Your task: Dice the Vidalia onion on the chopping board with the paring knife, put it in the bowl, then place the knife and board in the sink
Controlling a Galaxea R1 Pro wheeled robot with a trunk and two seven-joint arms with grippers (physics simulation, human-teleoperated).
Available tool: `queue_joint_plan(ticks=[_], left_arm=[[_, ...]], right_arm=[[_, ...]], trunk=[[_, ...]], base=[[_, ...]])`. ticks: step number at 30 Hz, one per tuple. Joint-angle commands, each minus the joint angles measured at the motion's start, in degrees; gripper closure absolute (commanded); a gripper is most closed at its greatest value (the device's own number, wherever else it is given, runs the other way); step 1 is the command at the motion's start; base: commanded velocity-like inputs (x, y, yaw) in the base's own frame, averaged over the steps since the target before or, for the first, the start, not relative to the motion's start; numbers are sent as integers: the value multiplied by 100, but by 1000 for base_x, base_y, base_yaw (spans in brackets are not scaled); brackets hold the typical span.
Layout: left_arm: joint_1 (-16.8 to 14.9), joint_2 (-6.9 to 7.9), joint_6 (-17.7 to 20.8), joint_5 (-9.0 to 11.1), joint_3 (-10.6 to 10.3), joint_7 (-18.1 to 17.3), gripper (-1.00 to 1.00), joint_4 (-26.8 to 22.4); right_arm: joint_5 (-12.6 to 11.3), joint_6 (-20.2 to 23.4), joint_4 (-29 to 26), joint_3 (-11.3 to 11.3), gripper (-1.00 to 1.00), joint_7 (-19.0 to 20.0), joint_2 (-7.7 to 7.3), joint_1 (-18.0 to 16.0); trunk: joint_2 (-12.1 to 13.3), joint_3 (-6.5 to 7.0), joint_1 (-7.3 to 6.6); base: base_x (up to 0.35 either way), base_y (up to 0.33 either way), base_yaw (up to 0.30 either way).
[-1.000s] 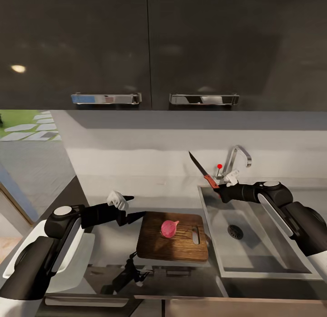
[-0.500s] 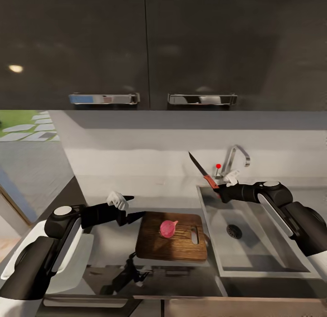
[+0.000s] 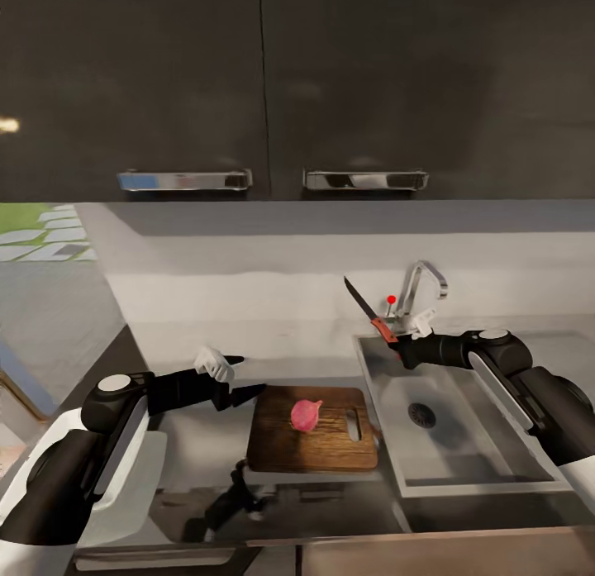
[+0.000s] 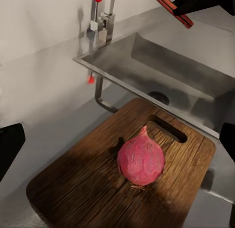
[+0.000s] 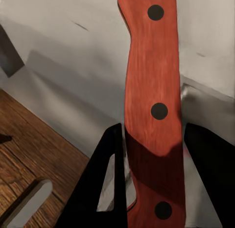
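Observation:
The pinkish-red onion point(image 3: 307, 414) point(image 4: 141, 160) rests whole near the middle of the dark wooden chopping board point(image 3: 277, 448) point(image 4: 78, 189). The board lies on the grey countertop point(image 3: 194, 431), just left of the steel sink point(image 3: 483, 431) point(image 4: 166, 66). My left gripper point(image 3: 248, 374) hovers open at the board's left end, its dark fingers point(image 4: 10, 147) flanking the onion from a distance. Above the sink's back left corner my right gripper point(image 3: 402, 350) point(image 5: 154, 189) is shut on the red handle of the paring knife point(image 3: 364, 304) point(image 5: 154, 86), blade angled up and leftward. A white bowl point(image 3: 136, 485) lies mostly under my left arm.
The curved chrome tap point(image 3: 419, 285) point(image 4: 105, 19) with a red dot stands behind the sink, close to the knife. Dark upper cabinets with chrome handles point(image 3: 365, 180) hang overhead. The sink basin holds just its round drain point(image 3: 421, 411).
The camera has shifted a little, so the counter, sink and cabinets sit slightly further left in the picture. Both arms keep their poses, and the onion stays put on the board.

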Motion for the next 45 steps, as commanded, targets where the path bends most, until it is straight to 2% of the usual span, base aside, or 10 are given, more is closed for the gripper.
queue_joint_plan(ticks=[1,12,15,16,23,32,35,36,41,45], left_arm=[[-5,5,51,47,-6,11,-100,-1],[-5,5,51,47,-6,11,-100,-1],[-8,6,51,47,-6,11,-100,-1],[-4,5,47,47,-6,11,-100,-1],[-6,-7,34,39,-54,13,-100,-1],[-7,-24,-60,15,-435,33,-100,11],[-5,-28,-68,7,-650,81,-100,36],[-3,-30,-71,0,-859,228,-100,66],[-1,-18,-71,-5,-1045,439,-100,97],[-2,-14,-66,-6,-1076,474,-100,103]], right_arm=[[-16,29,-5,8,100,1,-5,-9],[-16,26,-6,10,100,-2,-2,-9],[-16,18,-6,118,100,-6,-2,-9],[-16,-88,-5,325,100,-13,-2,-9],[-16,-312,-3,471,100,-27,-2,-9],[-16,-330,-4,482,100,-28,-2,-9],[-16,-331,-4,482,100,-28,-2,-9],[-16,-331,-2,482,100,-28,-2,-9],[-16,-331,-4,482,100,-22,-2,-9],[-16,-334,-5,482,100,-20,-2,-9]], trunk=[[-13,-13,4],[-13,-13,4],[-13,-13,4],[-13,-13,4],[-13,-13,4],[-13,-13,4],[-13,-13,4],[-13,-13,4],[-13,-13,4],[-13,-13,4]], base=[[0,145,-4],[0,28,-1],[0,0,0],[0,0,0],[0,0,0],[0,0,0],[0,0,0],[0,0,0],[0,0,0],[0,0,0]])
